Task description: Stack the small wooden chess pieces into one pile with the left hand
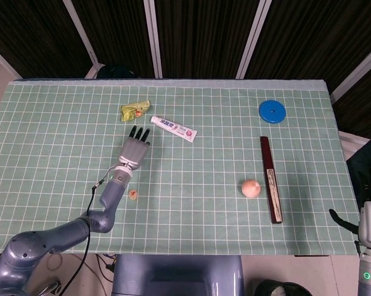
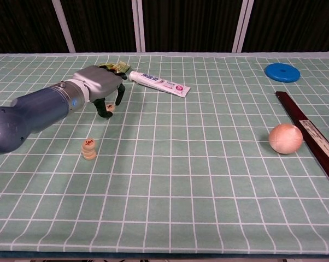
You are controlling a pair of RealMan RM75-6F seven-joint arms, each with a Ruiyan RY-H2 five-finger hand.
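A short stack of small round wooden chess pieces [image 1: 132, 195] [image 2: 88, 149] stands near the table's front left. Farther back lies a single piece [image 2: 110, 108], half hidden under my left hand [image 1: 135, 150] [image 2: 101, 87]. The head view does not show this piece. My left hand arches over it with dark fingertips [image 2: 106, 112] down on either side; whether they pinch it cannot be told. My right hand [image 1: 369, 223] hangs off the table's front right corner, thumb spread, holding nothing.
A toothpaste tube [image 1: 174, 129] [image 2: 159, 83] and a yellow-green wrapper [image 1: 135, 110] lie just beyond the left hand. On the right are a blue disc [image 1: 272, 111], a pale ball [image 1: 251, 188] and a long dark wooden strip [image 1: 271, 179].
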